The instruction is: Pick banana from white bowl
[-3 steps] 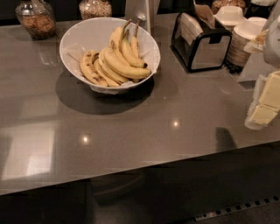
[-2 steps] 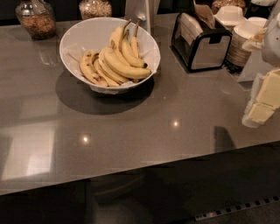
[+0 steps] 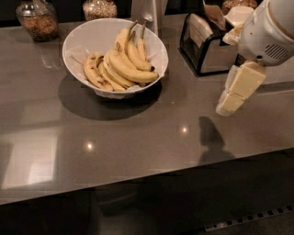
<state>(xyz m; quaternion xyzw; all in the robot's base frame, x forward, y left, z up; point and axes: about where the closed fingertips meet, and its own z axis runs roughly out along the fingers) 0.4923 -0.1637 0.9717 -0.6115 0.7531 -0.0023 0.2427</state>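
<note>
The white bowl (image 3: 87, 32) stands at the back left of the grey counter and holds a bunch of bananas. The banana (image 3: 131, 71), long, thick and clean yellow with a dark tip, lies across the front right of the bunch. Shorter brown-speckled bananas (image 3: 94, 71) lie to its left. My gripper (image 3: 232, 96), cream-coloured, hangs from the white arm (image 3: 271, 32) at the right. It is above the counter, well to the right of the bowl and apart from it, and it casts a shadow on the counter below.
Two glass jars (image 3: 36, 20) of food stand at the back left. A metal holder (image 3: 206, 43) with napkins stands right of the bowl, close behind the gripper. A white column (image 3: 147, 11) rises behind the bowl. The counter's front edge (image 3: 151, 176) runs below.
My gripper has moved left, toward the bowl. The bowl and bananas have not moved.
</note>
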